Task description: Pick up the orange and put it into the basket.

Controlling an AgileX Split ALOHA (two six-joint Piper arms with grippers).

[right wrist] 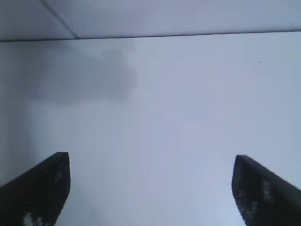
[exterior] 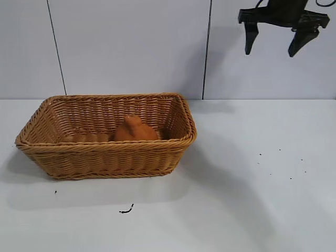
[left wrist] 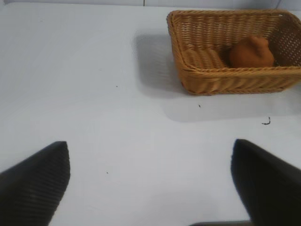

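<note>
Nearest the lens, a small dark squiggle (exterior: 126,209) is lying on the white table (exterior: 252,189), just in front of the basket (exterior: 105,157). Inside the basket the orange (exterior: 134,130) is sitting on the woven floor, towards the right-hand end, its knob pointing up; the front wall is hiding its lower part. Well above and to the right of the basket, the right gripper (exterior: 274,48) is hanging in the air, cut off at the frame's top, fingers spread wide and holding nothing, touching nothing. From the left wrist camera, the left gripper (left wrist: 150,186) is showing only two dark fingertips, also spread apart and empty, hovering over bare table well away from the basket.
</note>
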